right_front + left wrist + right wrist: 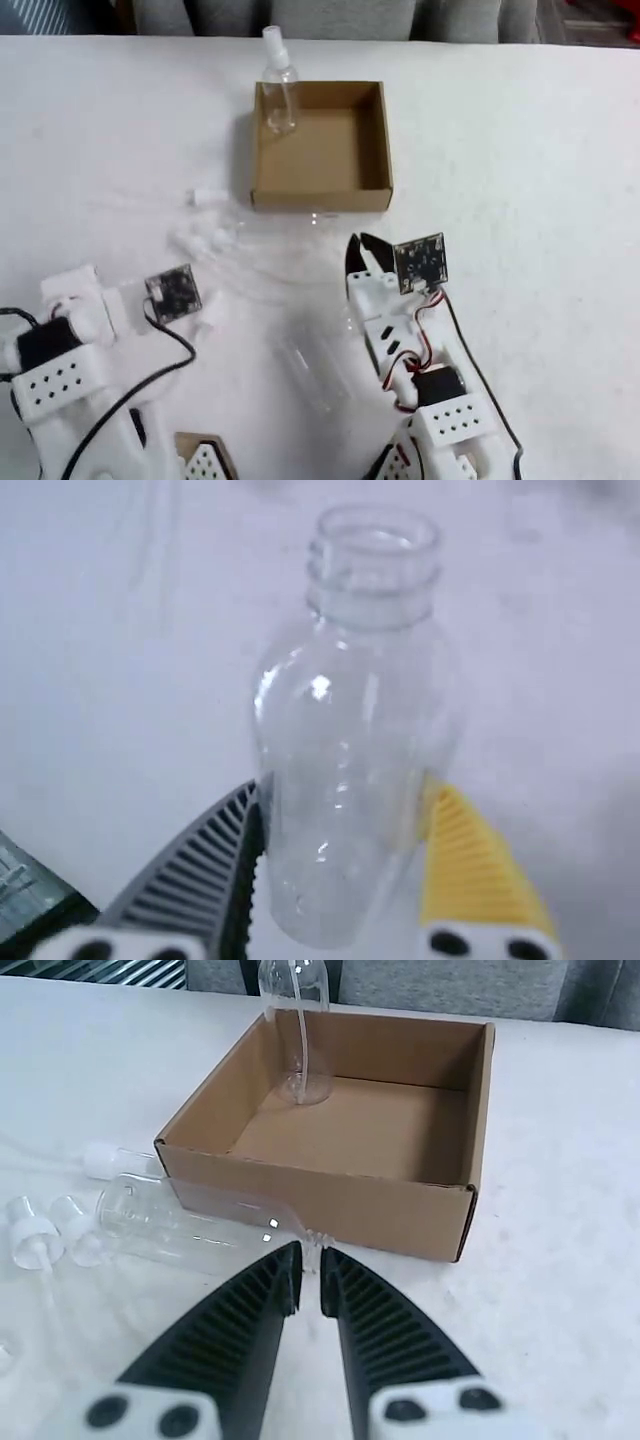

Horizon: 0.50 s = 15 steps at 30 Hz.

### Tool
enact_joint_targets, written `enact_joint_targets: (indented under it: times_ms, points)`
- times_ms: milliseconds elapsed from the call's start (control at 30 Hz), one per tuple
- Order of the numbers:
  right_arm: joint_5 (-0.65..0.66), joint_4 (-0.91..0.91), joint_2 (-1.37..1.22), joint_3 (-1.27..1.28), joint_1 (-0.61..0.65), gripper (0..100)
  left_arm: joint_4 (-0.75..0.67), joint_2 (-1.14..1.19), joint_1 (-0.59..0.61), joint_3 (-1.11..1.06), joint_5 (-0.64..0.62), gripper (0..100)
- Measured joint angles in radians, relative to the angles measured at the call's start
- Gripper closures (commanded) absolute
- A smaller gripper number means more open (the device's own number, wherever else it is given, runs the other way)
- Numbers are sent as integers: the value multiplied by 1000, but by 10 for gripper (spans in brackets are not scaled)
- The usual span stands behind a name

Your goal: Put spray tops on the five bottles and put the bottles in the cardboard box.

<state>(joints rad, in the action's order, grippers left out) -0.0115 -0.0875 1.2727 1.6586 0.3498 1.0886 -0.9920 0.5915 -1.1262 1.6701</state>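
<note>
While the high view sets the brown cardboard box [320, 200] at upper centre with a capped bottle [279, 90] standing in its upper left corner, the left wrist view shows the left fingers [345, 810], ribbed grey and yellow, clasping a smooth, clear open-necked bottle [355, 720]. The right fingers [310, 1270], ribbed black, sit almost together and empty, near the box's front wall, beside a lying bottle [170, 1225] and white spray tops [35, 1235] on the white surface [520, 150].

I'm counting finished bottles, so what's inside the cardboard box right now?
One clear bottle, spray top on, stands upright in a far corner of the cardboard box. The rest of the floor shows bare cardboard; the near wall covers a thin strip of it.
</note>
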Motion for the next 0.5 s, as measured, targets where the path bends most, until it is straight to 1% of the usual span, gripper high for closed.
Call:
enact_joint_targets:
  times_ms: [67,200,500]
  points:
    - [0,0,0,2,0,984,60,2,0,55,-75,950]
    - [0,0,0,2,0,984,84,95,0,166,-229,950]
    - [0,0,0,2,0,984,86,546,0,423,-574,949]
